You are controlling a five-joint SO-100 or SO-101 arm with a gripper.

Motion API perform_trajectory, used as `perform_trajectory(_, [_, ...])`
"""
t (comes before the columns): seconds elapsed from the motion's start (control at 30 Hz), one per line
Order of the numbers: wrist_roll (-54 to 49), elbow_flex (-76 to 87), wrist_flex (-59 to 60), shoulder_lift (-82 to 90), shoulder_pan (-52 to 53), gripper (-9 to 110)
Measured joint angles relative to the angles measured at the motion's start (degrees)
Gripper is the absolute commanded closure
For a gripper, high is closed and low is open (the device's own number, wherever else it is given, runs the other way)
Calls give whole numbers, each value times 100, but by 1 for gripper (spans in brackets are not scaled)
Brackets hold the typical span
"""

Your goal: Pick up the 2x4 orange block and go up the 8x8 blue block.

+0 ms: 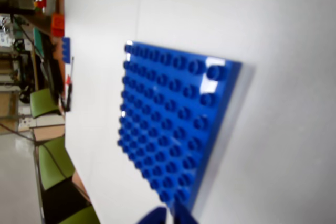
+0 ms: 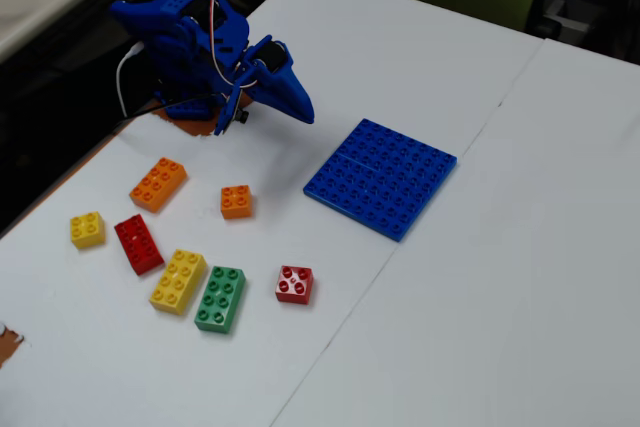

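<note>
The 2x4 orange block [image 2: 158, 184] lies flat on the white table at the left of the fixed view, untouched; the wrist view does not show it. The 8x8 blue block [image 2: 380, 177] lies flat near the table's middle and fills the centre of the wrist view [image 1: 173, 124]. The blue arm is folded at the upper left. Its gripper [image 2: 303, 110] hangs above the table, left of and beyond the blue block and well apart from the orange block. In the wrist view the gripper [image 1: 169, 216] barely enters at the bottom edge, tips together, nothing held.
Loose bricks lie near the orange block: a small orange one [image 2: 236, 201], a small yellow one [image 2: 87, 229], a red 2x4 [image 2: 138, 243], a yellow 2x4 [image 2: 178, 281], a green 2x4 [image 2: 220, 298], a small red one [image 2: 294, 284]. Green chairs [image 1: 52, 161] stand beyond the table edge.
</note>
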Motion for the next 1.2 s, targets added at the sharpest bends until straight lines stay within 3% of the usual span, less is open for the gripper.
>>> perform_trajectory(0.67, [0,0,0,0,0,101])
perform_trajectory(0.9, [-132,0,0,0,0,96])
perform_trajectory(1.03, [-967,0,53,0,9,101])
perform_trajectory(1.2, [-3349,0,53,0,9,101])
